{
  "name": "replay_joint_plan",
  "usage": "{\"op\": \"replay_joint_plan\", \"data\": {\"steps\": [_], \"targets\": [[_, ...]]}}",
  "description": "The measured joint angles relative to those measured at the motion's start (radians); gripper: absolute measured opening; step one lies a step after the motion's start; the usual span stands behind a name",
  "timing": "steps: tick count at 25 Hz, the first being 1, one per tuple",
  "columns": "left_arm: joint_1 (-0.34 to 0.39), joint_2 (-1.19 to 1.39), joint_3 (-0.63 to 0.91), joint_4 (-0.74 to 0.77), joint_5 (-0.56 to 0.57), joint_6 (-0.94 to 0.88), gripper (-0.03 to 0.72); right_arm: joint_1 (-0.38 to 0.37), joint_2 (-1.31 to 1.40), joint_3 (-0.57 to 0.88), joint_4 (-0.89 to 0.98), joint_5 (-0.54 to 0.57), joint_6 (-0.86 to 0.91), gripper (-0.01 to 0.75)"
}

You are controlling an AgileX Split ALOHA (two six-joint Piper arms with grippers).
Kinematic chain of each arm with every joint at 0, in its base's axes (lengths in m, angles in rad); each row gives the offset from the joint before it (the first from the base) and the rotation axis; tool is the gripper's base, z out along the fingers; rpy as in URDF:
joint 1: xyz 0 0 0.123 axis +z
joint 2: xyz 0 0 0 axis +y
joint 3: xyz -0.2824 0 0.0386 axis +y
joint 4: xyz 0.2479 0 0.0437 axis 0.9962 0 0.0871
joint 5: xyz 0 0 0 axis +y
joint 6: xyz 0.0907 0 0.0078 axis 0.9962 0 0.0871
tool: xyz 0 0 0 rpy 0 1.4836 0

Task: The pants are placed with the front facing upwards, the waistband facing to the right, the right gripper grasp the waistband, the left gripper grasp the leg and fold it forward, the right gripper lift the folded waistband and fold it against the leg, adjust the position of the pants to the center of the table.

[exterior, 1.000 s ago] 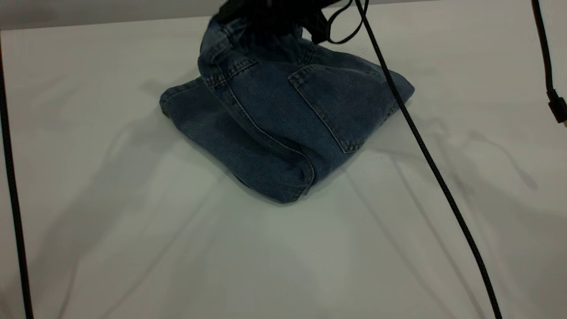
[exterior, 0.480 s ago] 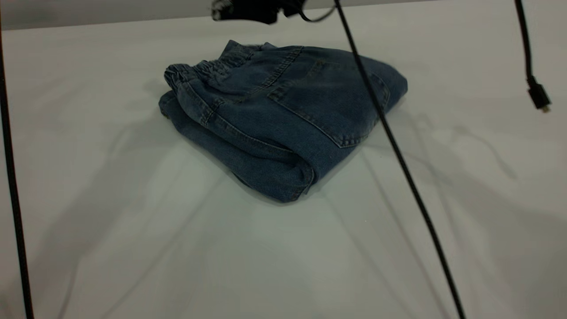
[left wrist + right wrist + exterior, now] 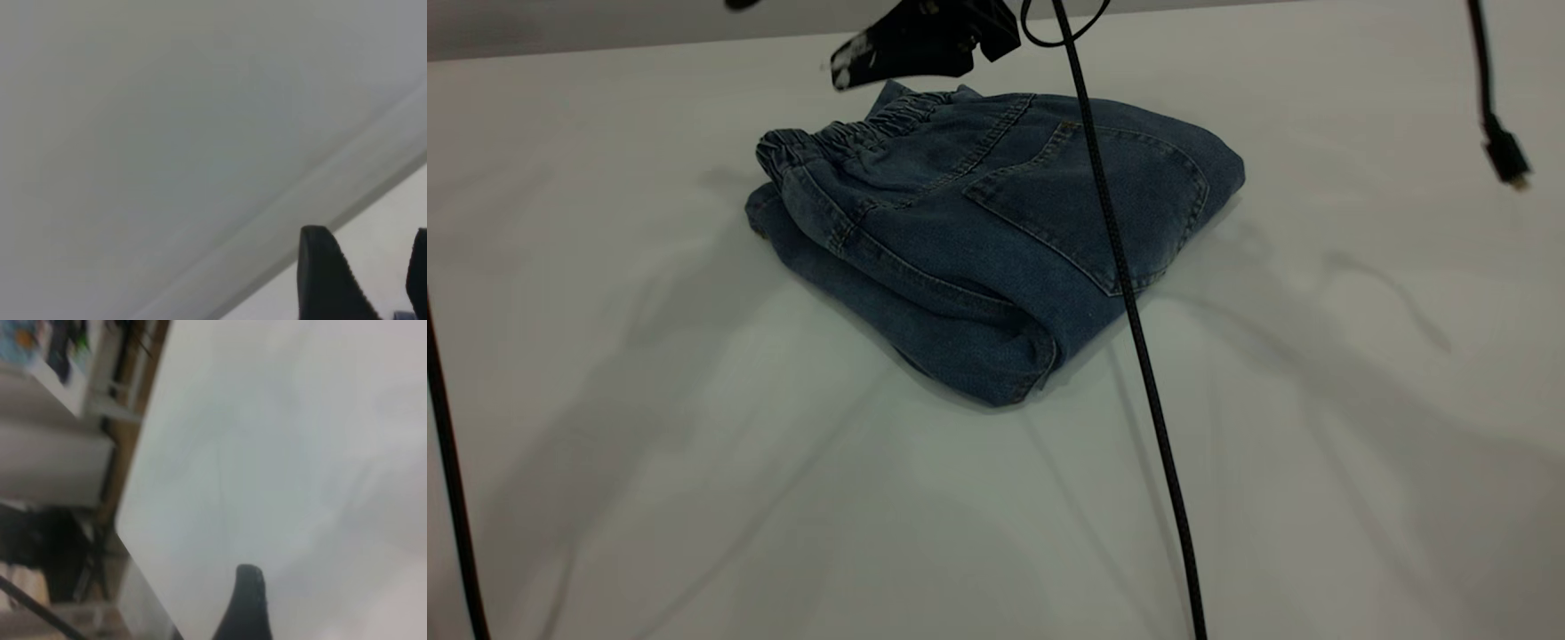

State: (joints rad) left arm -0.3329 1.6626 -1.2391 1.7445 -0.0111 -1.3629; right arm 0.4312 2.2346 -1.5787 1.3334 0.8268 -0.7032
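Exterior view: small blue denim pants (image 3: 996, 240) lie folded on the white-grey table (image 3: 694, 498); ruffled elastic waistband (image 3: 845, 142) on top, beneath a black gripper (image 3: 920, 40), fingers indiscernible.
Left wrist view: black left gripper (image 3: 367, 280) fingers apart, over table.
Right wrist view: one black finger (image 3: 243, 607); spread unclear.

the right wrist view cuts off the right claw (image 3: 244, 607), showing one finger only.
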Motion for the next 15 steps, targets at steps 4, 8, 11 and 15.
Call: {"op": "replay_joint_plan", "data": {"steps": [4,8,11,15], "targets": [[0.002,-0.035,0.0,0.0,0.017,0.006,0.305,0.058,-0.034,-0.077,-0.253,0.041,0.181,0.552],[0.002,-0.09,0.0,0.0,0.034,-0.016,0.304,0.08,-0.03,-0.108,-0.523,-0.013,0.399,0.552],[0.008,-0.121,0.0,0.0,0.019,-0.035,0.293,0.077,-0.012,-0.123,-0.68,-0.061,0.549,0.552],[0.032,-0.132,0.0,0.0,-0.039,-0.079,0.271,0.077,0.033,-0.175,-0.851,-0.082,0.689,0.552]]}}
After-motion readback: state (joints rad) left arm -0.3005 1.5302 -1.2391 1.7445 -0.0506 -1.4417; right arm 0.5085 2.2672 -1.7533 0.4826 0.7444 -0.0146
